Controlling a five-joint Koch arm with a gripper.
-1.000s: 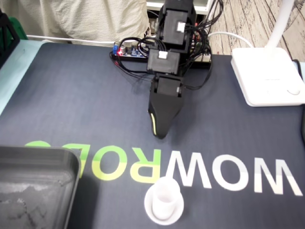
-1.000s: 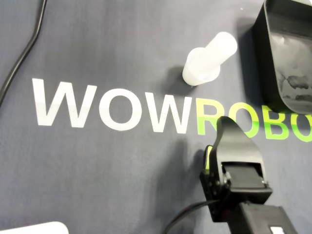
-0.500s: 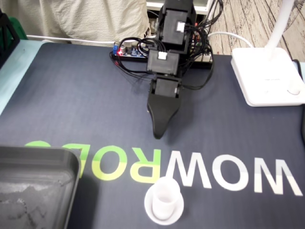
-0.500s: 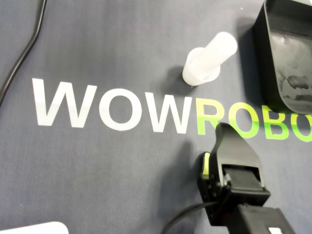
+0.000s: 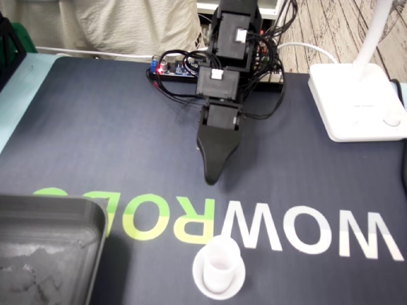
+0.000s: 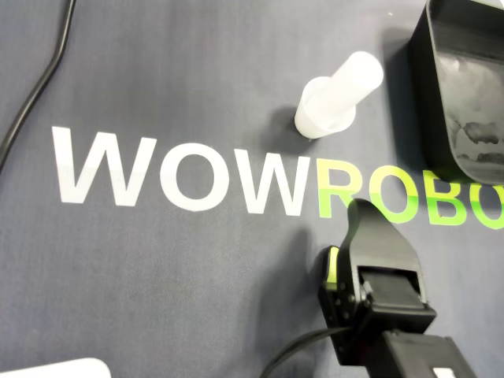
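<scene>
Currently the gripper (image 5: 212, 181) hangs tip-down over the dark mat (image 5: 95, 127), on the arm's side of the printed lettering, and carries nothing. The jaws are part open. Verify this before you advance.

The white cup (image 5: 219, 267) stands upright on its wider base on the far side of the lettering, apart from the gripper (image 6: 358, 206) and near the black tray (image 5: 95, 216) without touching it.

Risks noted:
- The cup (image 6: 339, 94) is tall for its footprint. If you come down off-centre, or with the jaws not spread wide enough, a tip will likely strike the rim and tip it over. A round cup on its side can roll across the mat.
- The tray (image 6: 421, 94) sits beside the cup in the overhead view. A wide sideways approach from that side could catch the tray wall.
- The cables (image 5: 172, 89) bunch around the arm's lower joints, next to the circuit board (image 5: 172, 67). A long forward reach could pull them tight or snag them.
- The cup is pale and sits close to white letters, so its edge may be hard to judge.

Count:
- one gripper
- one cup
- one tray
- one lamp base (image 5: 356, 101)
- one circuit board
- one loose black cable (image 6: 39, 94) at the mat's edge
- one table (image 5: 19, 82) beneath the mat
</scene>
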